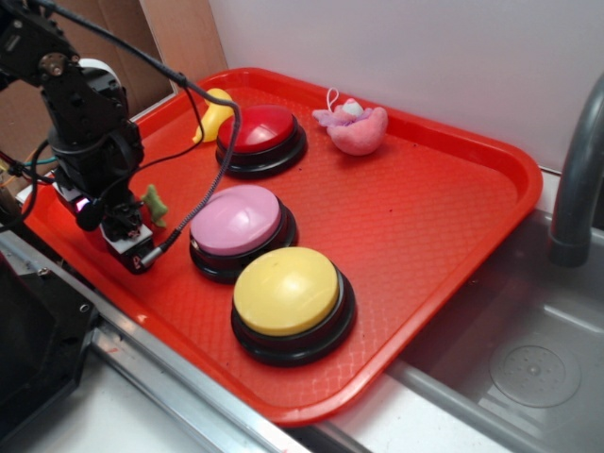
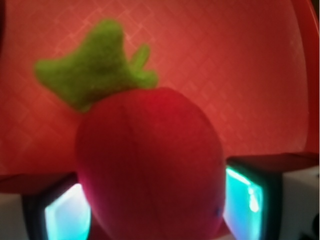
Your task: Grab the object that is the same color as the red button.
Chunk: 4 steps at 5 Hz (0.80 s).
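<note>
The red plush strawberry (image 2: 150, 165) with its green leafy stem (image 2: 95, 70) fills the wrist view, sitting between the two glowing pads (image 2: 67, 215). Both pads touch its sides. In the exterior view only its green stem (image 1: 154, 204) shows beside my gripper (image 1: 118, 226), low over the tray's left edge; the red body is hidden by the fingers. The gripper (image 2: 155, 212) is shut on the strawberry. The red button (image 1: 260, 132) stands at the tray's back, apart from the gripper.
The red tray (image 1: 444, 217) also holds a pink-topped button (image 1: 236, 222), a yellow-topped button (image 1: 286, 291), a pink plush toy (image 1: 357, 127) and a yellow banana-shaped toy (image 1: 215, 113). A metal sink (image 1: 538, 368) and a grey pipe (image 1: 576, 179) are on the right.
</note>
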{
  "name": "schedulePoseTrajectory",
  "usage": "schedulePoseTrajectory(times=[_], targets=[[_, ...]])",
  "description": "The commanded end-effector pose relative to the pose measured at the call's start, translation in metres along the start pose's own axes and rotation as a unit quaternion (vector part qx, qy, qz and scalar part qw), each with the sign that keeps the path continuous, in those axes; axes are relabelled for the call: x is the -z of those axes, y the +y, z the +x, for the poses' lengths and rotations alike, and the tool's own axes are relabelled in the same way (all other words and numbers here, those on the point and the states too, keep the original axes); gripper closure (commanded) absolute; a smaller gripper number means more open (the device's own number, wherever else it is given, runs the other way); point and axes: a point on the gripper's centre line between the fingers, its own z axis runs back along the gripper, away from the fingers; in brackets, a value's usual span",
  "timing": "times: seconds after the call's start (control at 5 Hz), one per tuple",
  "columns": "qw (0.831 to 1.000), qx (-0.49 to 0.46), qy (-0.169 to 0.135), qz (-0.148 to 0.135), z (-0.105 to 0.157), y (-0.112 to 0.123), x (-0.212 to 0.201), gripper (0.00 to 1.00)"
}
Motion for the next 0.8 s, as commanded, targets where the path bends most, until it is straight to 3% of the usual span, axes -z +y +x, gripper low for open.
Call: schedulePoseTrajectory(times=[0.0,0.4,0.6], targets=[[1.000,-0.002,-0.031,-0.002,0.018,0.006,0.001,1.00],[0.996,-0.044,0.020,-0.072,0.025,0.006,-0.032,1.00],[0.992,-0.054,0.018,-0.115,0.038,-0.003,-0.069,1.00]])
